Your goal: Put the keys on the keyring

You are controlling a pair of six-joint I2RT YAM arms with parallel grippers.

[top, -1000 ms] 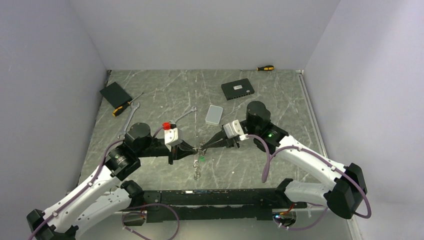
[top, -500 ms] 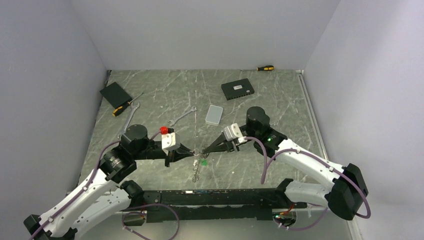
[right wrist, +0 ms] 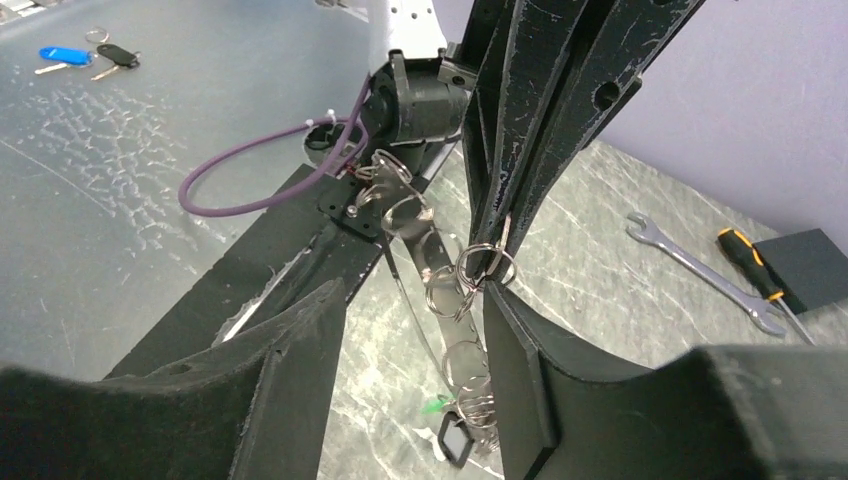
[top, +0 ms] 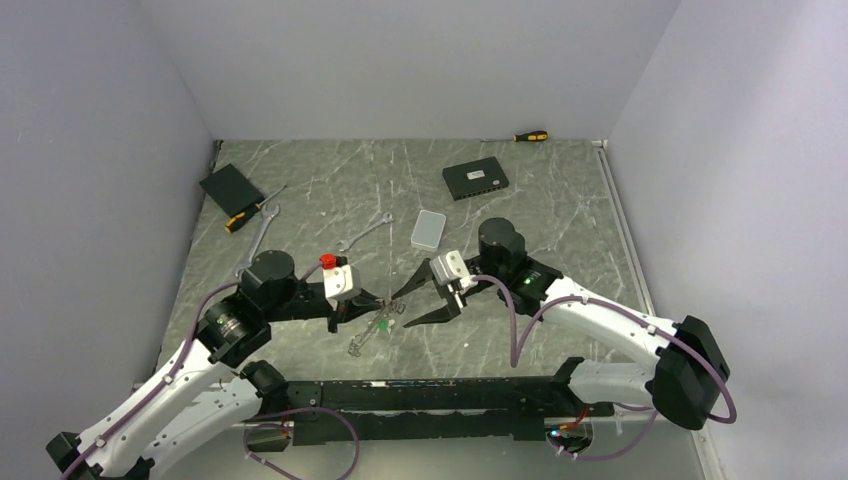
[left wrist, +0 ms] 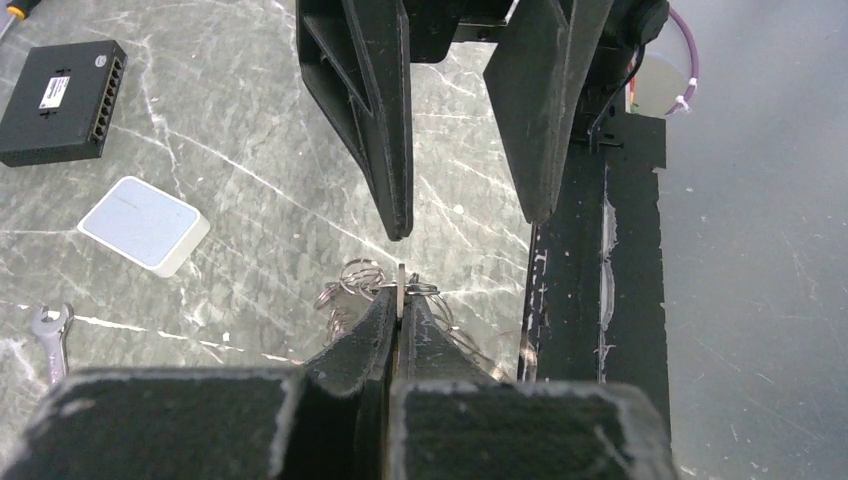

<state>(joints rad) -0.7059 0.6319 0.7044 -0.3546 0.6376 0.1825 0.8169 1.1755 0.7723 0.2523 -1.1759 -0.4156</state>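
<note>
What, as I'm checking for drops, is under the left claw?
The keyring with keys dangles from the shut left claw over the table; in its wrist view the fingers cover the lower keys.

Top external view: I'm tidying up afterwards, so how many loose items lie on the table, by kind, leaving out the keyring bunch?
Screwdrivers: 2
Wrenches: 2
Black boxes: 2
White box: 1
Total: 7

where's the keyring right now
In the top view the keyring is central, pinched in the shut left end effector with its keys trailing near-left; the open right end effector sits right of it.
</note>
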